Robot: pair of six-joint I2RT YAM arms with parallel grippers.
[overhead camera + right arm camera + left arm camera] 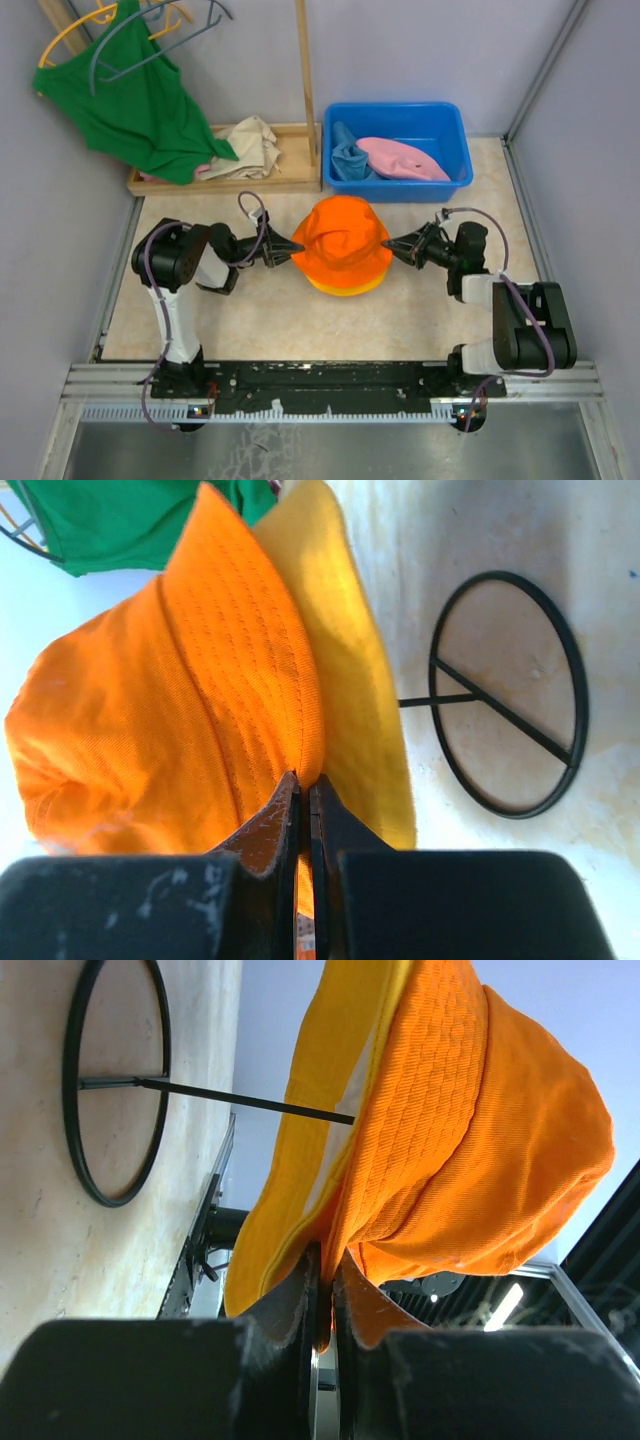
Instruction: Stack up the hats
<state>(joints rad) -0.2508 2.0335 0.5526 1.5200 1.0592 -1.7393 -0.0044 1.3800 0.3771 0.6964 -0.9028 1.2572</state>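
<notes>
Progress: approx. halfway, judging by how things lie. Two of the four hats are paired at table [270, 320] ctr. The bright orange hat [342, 240] sits crown-up over the yellow-orange hat [350, 289], and only a crescent of the yellow brim shows, at 6 o'clock in the top view. Wrist views show a thin black stand [500, 711] w/ a ring base on the table, its rod running in under the yellow brim.

Claws: the left gripper [297, 250] is at 9 o'clock of the stack, fingers pressed together on the orange brim. The right gripper [389, 245] is at 3 o'clock, likewise pinched tight on the orange brim on the opposite side. The yellow brim lies just beside each pair of fingers. It may be caught too, but the wrist views are too close-in to say.

So hat no. 2 is on but not yet let go. It looks like the seating/tugging-down stage, and I'd call that step done once both sides are released w/ the brim lying even.

Left to do: the light blue hat [349, 160] and pink hat [402, 158] lie crumpled in the blue bin [455, 125], approx. 1 o'clock from the stack and well apart from it. The blue one is at the pink one's 9 o'clock, touching it. Neither is stacked yet, so 2 more fetch-and-place rounds remain.
</notes>
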